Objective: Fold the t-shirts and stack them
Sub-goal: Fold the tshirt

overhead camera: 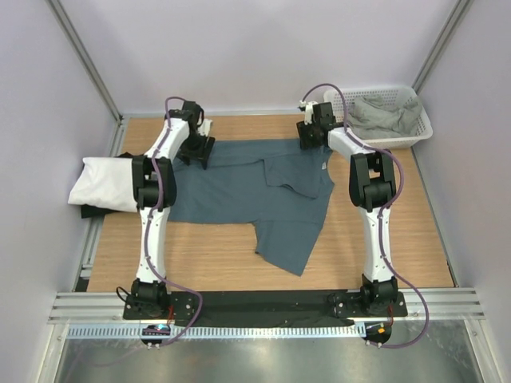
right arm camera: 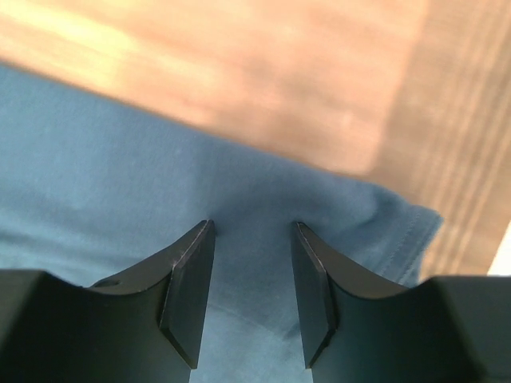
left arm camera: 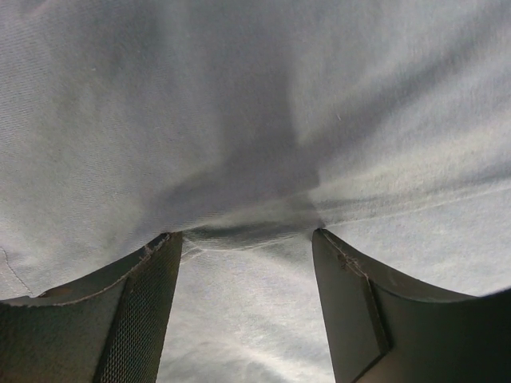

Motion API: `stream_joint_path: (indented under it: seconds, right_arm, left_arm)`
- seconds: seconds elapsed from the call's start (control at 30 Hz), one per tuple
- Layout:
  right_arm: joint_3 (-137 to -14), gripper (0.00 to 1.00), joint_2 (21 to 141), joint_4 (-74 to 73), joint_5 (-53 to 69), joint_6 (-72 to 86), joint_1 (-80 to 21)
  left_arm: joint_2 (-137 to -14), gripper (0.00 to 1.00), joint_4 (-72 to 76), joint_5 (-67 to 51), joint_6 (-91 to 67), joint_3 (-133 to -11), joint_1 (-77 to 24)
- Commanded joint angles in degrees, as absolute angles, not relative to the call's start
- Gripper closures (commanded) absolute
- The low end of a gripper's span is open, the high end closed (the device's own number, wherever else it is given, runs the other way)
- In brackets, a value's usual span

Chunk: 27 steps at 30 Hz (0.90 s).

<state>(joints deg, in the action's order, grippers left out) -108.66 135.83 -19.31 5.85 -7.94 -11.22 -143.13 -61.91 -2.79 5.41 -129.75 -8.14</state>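
The step in hand looks like the folding of the blue shirt [overhead camera: 239,191], with both arms at its far edge.

Nearest the front edge of the worktop [overhead camera: 207,255], one sleeve of this shirt runs down towards the near right and ends in a slanted corner. The rest lies flat across the middle. It is a thin, matt knit with one flap already laid over its right part, making a raised crease. The boards around it are bare pale wood grain.

At the left edge lies a white shirt [overhead camera: 102,182], folded into a soft, thick pad. A black shirt [overhead camera: 94,211] shows beneath it and hangs over that edge.

Farther back, the left gripper [overhead camera: 196,150] is down on the shirt's far left part. Its fingers [left arm camera: 144,303] are apart, their tips pressed into the cloth with a small pucker raised between them. The right gripper [overhead camera: 311,137] sits over the far right corner of the shirt. Its fingers [right arm camera: 188,279] are likewise apart, straddling the cloth just inside the stitched hem, and nothing is pinched now.

The next move probably calls for both pairs to open further and leave the cloth in place.

In the far right corner, a grey-green shirt [overhead camera: 382,116] lies crumpled in a white mesh basket [overhead camera: 421,132], not yet folded.
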Motion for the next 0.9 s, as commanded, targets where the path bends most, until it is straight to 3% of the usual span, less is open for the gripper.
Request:
stream_joint_path:
  seconds: [0.0, 0.17, 0.37, 0.53, 0.7, 0.87]
  right_arm:
    - [-114.5, 0.50, 139.1, -18.2, 2.3, -10.5, -10.9]
    - [-119.9, 0.49, 141.6, -17.0, 0.5, -11.7, -10.9]
    - [-123.4, 0.45, 141.6, -14.9, -2.7, -14.1, -10.6]
    - [-122.9, 0.44, 134.7, -17.0, 2.1, -12.6, -10.3]
    - [-111.5, 0.41, 115.7, -18.3, 11.6, -16.1, -10.5]
    - [-92.7, 0.41, 100.7, -20.5, 21.0, -25.7, -11.3]
  left_arm:
    - [-145.8, 0.31, -59.5, -2.6, 6.8, -130.5, -9.0]
    - [-145.0, 0.28, -58.3, 2.4, 6.9, -131.3, -11.2]
    - [-139.7, 0.13, -55.5, 7.4, 7.1, -135.3, -13.2]
    - [-131.1, 0.01, -54.8, 8.0, 5.1, -136.0, -13.2]
    - [-113.8, 0.00, -46.1, 9.9, 3.2, -129.6, -11.7]
    - [-104.4, 0.01, -47.1, 7.3, 15.1, -122.8, -11.4]
